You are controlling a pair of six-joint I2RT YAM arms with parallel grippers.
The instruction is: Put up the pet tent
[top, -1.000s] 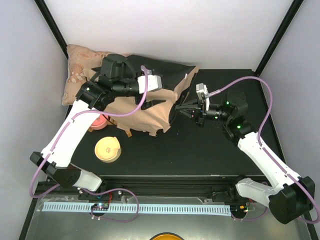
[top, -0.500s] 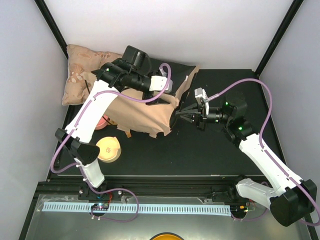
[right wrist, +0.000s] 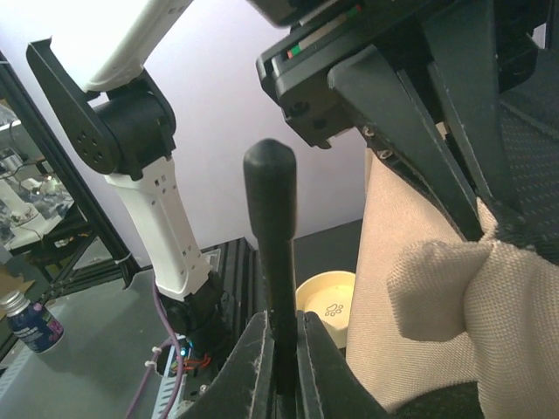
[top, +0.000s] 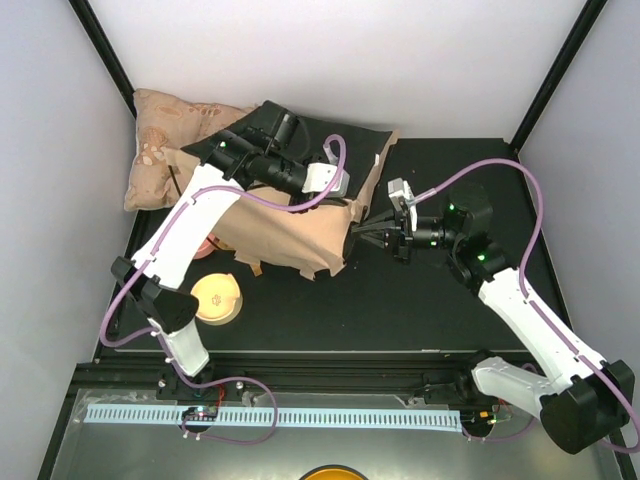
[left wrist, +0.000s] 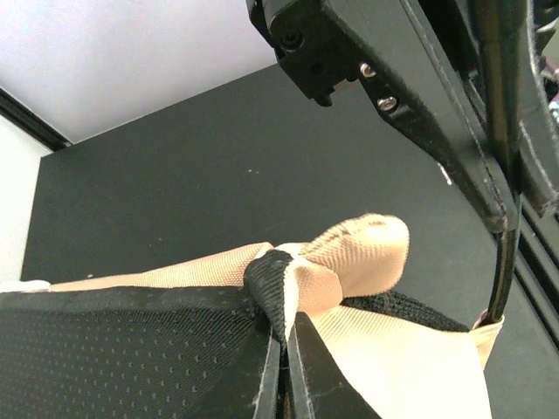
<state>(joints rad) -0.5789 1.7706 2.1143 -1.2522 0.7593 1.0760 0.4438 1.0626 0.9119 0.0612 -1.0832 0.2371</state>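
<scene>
You are operating in a robotics laboratory cell: plain white panels (top: 330, 60) set in black frame posts (top: 108, 58) close in the black table (top: 430, 300) around the right pincer (top: 362, 232), and beyond it, off the table, stand cluttered metal racks (right wrist: 35, 218) and a small labelled bottle (right wrist: 29, 323).

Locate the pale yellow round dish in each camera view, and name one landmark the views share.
Top external: the pale yellow dish sits left of centre on the table, just nearer than the pet tent.
Left wrist: not in it.
Right wrist: low centre, between the black pole and the tan fabric.
Shared landmark: the pet tent's tan fabric, in all three views.
</scene>
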